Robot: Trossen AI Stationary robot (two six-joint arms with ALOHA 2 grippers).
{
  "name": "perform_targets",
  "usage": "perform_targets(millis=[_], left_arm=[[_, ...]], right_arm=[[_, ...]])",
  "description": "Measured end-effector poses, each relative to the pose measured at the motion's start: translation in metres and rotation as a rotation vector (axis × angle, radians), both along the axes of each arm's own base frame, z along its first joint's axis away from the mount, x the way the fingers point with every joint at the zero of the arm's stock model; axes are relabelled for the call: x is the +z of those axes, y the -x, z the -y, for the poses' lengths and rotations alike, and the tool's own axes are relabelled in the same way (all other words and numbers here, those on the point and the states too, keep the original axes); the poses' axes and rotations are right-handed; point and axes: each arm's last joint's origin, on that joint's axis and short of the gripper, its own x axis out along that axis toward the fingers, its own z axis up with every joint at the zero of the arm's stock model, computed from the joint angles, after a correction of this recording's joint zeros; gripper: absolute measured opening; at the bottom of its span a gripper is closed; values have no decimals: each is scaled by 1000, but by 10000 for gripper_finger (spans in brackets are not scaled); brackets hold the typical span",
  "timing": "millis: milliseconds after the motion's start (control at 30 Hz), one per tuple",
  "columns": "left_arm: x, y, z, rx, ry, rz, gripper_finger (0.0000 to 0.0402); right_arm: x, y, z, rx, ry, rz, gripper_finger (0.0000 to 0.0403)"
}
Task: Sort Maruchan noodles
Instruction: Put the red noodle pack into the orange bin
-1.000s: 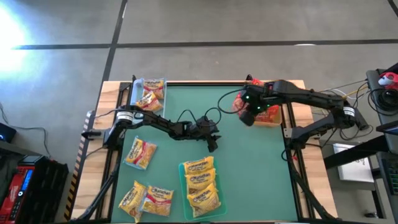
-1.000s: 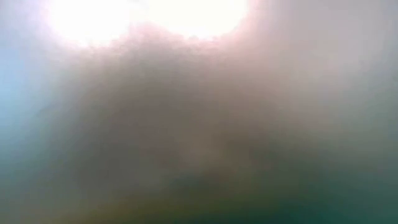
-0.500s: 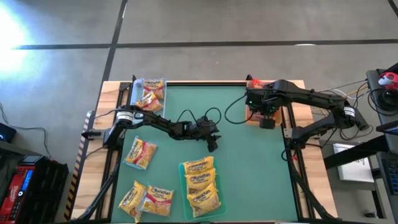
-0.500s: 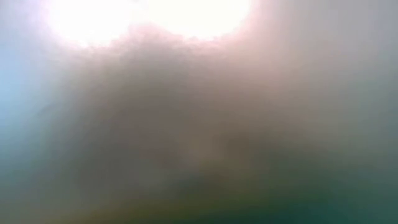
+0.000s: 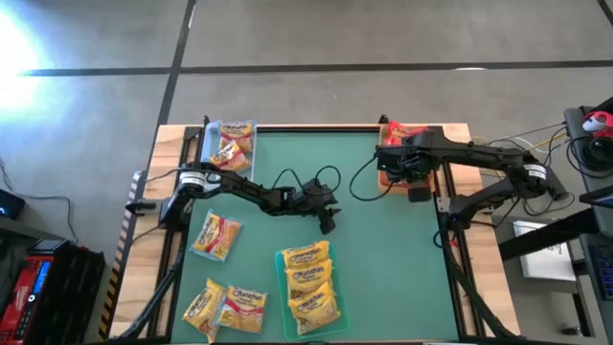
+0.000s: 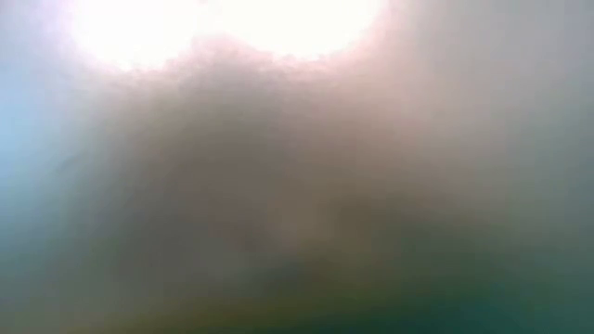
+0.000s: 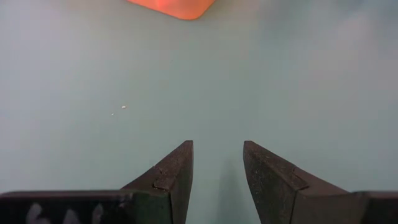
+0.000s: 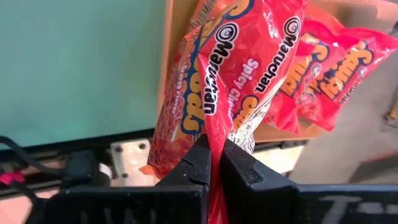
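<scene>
Table [image 5: 383,249], green top: yellow noodle packets [image 5: 308,283] stacked near front edge. Right hand [image 8: 212,163] at far right corner, clamped on a red noodle packet [image 8: 242,68] (more red ones behind). Left hand [image 7: 216,163] mid-table, narrowly parted, empty.

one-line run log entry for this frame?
right gripper: shut on red noodle packet, over far-right tray | left gripper: open, empty, mid-table | yellow packets: near side

Glossy crinkly plastic red packet [image 8: 249,68]; matt green mat [image 5: 383,259]
</scene>
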Motion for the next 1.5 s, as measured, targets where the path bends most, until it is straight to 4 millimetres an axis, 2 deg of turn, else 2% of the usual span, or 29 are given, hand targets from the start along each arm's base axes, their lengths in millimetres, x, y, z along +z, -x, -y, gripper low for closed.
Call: perform_targets(millis=[200,567,833,1033,1233,1367,1500], left_arm=[[0,0,0,0,0,0,125],[0,0,0,0,0,0,125],[0,0,0,0,0,0,125],[0,0,0,0,0,0,125],[0,0,0,0,0,-1,125],[0,0,0,0,0,-1,125],[0,0,0,0,0,-1,125]], right_arm=[[-14,3,1,37,44,-66,8],[-41,-8,4,187,41,9,8],[-56,-5,4,149,44,-3,8],[-59,-4,5,25,70,30,11],[-59,-1,11,-130,102,65,47],[-59,0,13,-169,120,72,80],[-58,1,15,-217,217,68,109]])
